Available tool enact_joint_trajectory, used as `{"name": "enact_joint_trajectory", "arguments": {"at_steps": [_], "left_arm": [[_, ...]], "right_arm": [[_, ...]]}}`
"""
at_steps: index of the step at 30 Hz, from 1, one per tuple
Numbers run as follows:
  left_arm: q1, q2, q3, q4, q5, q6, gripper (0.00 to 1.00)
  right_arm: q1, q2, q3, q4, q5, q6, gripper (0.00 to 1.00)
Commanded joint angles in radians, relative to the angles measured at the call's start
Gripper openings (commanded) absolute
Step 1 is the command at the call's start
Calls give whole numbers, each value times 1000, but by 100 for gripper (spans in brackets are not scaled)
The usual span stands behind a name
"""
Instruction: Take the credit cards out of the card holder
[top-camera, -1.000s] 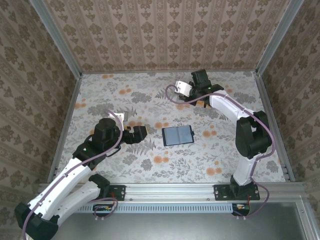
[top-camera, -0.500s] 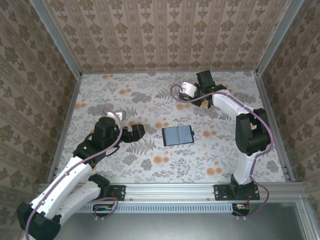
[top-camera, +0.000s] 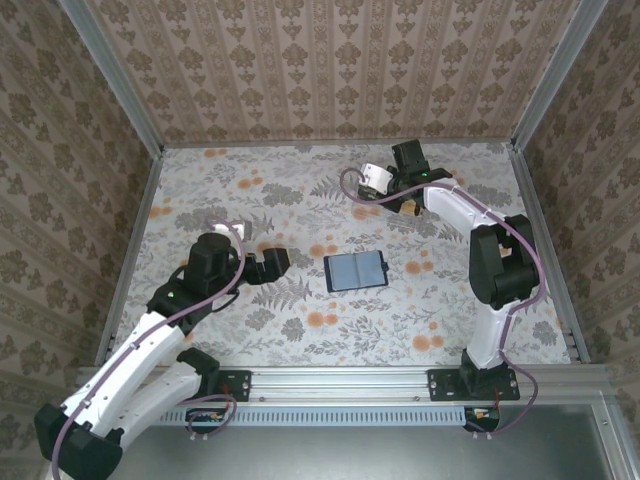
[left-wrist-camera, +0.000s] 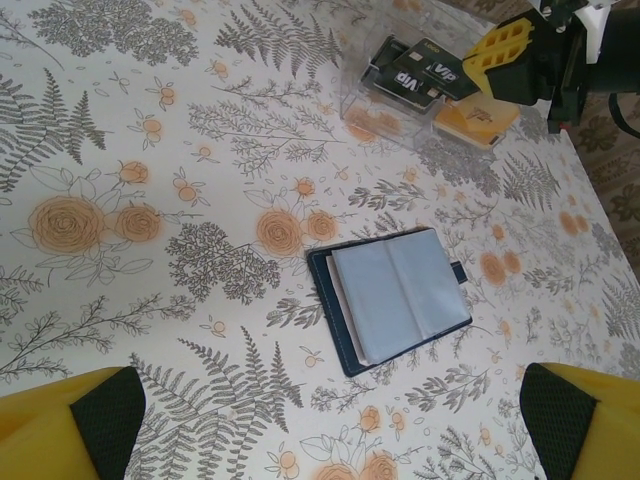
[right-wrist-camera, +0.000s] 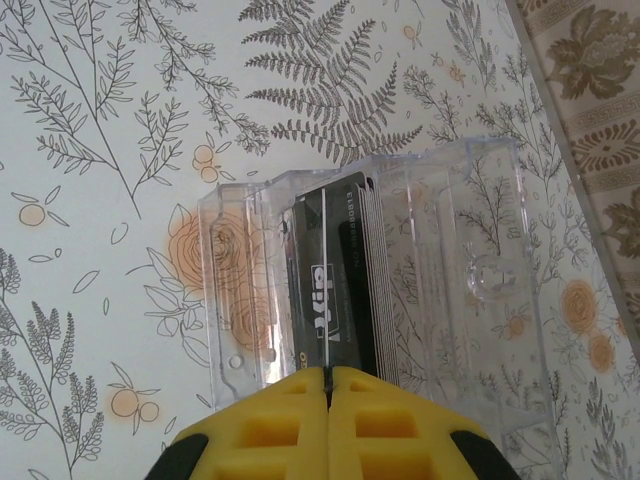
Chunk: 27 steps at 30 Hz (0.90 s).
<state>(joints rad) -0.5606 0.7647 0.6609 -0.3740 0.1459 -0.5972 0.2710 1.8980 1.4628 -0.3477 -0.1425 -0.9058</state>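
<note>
**Change from earlier frames.** The right arm has shifted slightly toward the far right corner over the last second. Over the last half second its position is essentially the same. The left arm has shifted slightly to the left, and the card holder has not moved.

**Right gripper**. It is clenched, with the yellow fingers meeting along a thin seam. It sits at the near rim of a clear plastic box that holds a stack of black cards. A thin pale line runs from the seam across the stack. Whether this is a card pinched edge-on cannot be told.

**Left gripper**. It is released, with its fingers spread wide, and it hangs above the surface just left of the card holder.

**Card holder.** It lies open and flat near the middle of the surface, between the two arms and well apart from the clear box. Its greyish-blue inner faces are turned up, and a small dark tab projects from its right edge.

**Surface and room.** The surface carries a pale print of grey ferns and orange flowers. Walls of brown patterned paper enclose it on three sides. A metal rail along the near edge carries both arm bases.
</note>
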Motion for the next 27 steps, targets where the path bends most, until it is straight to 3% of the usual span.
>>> {"name": "enact_joint_trajectory", "arguments": {"at_steps": [1,27], "left_arm": [[11,5,-2,0,13,19,100],[31,28,-3,1,30,20,100]], "right_arm": [[9,30,41,-10,-33,0,0],[8,102,66,11,1,-7,2]]}}
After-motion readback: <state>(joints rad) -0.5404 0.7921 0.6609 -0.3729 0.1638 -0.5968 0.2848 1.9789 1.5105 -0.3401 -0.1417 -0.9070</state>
